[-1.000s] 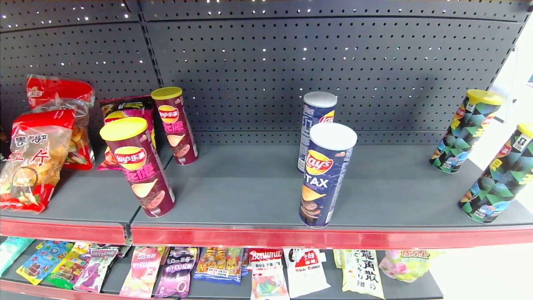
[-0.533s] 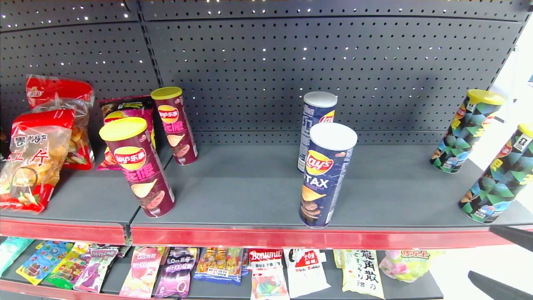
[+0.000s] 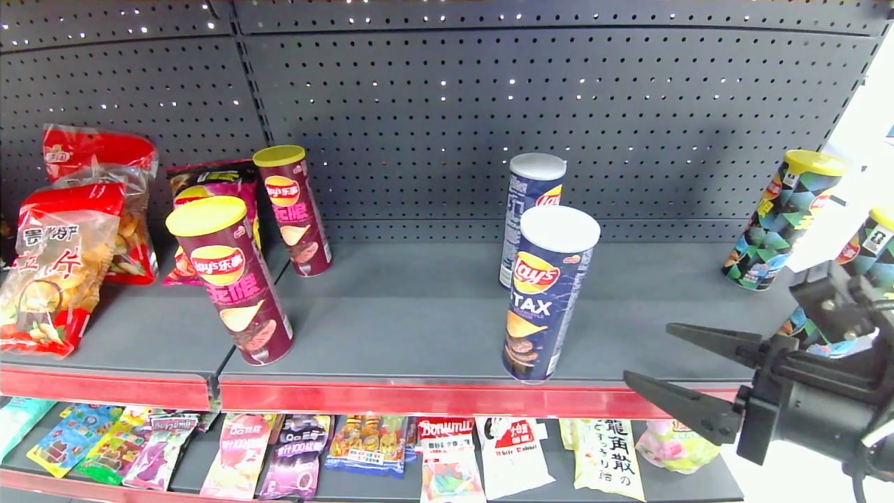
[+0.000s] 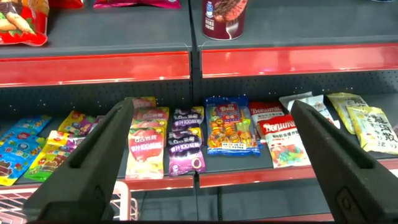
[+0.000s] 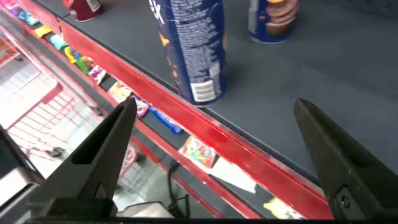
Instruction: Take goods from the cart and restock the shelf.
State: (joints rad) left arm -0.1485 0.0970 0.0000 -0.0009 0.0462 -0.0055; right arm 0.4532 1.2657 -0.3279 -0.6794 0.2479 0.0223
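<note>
My right gripper (image 3: 646, 353) is open and holds nothing. It hovers at the red front edge of the grey shelf (image 3: 419, 314), to the right of the front blue chip can (image 3: 548, 293). A second blue can (image 3: 532, 202) stands behind that one. In the right wrist view the gripper (image 5: 214, 106) points over the shelf edge, with the blue can (image 5: 189, 50) just beyond it. My left gripper (image 4: 212, 104) is open and empty, lower down, facing the lower shelf (image 4: 186, 180) of candy bags.
Two maroon cans (image 3: 230, 279) (image 3: 293, 209) and red snack bags (image 3: 59, 272) stand at the left. Patterned cans (image 3: 782, 220) sit at the shelf's right end, the nearer one partly behind my right arm. The cart's wire (image 5: 37, 106) lies below. Bare shelf lies between the can groups.
My right gripper has come into the head view from the lower right, moving left and down to the shelf's front edge. The cans and bags have not moved.
</note>
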